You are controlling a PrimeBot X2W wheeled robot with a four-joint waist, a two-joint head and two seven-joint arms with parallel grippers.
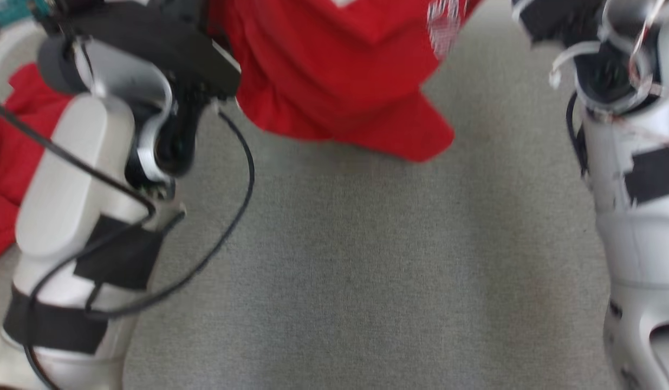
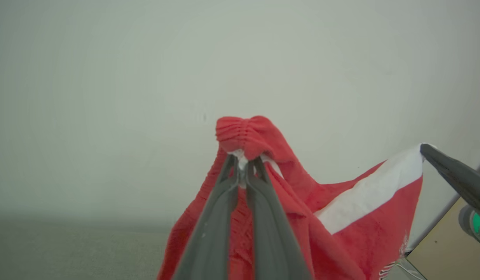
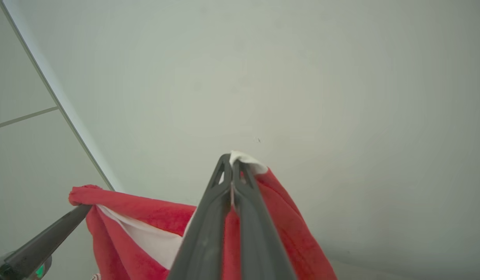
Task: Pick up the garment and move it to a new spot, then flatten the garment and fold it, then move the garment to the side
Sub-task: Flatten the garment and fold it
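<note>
Left wrist view: the left pincer (image 2: 244, 165) is clamped shut on a bunched edge of the red garment (image 2: 372, 237). The right pincer (image 3: 232, 165) pinches its white-striped corner, the cloth hanging between them over the grey floor (image 1: 367, 271).

- Grey short-pile carpet (image 1: 367, 260) covers the floor under soft, even light in the head view.
- A plain pale wall (image 2: 146, 77) meets the carpet low in the left wrist view.
- A tan panel (image 2: 445, 245) fills that view's lower right corner.
- A pale strip (image 3: 57, 91) slants across the wall in the right wrist view.
</note>
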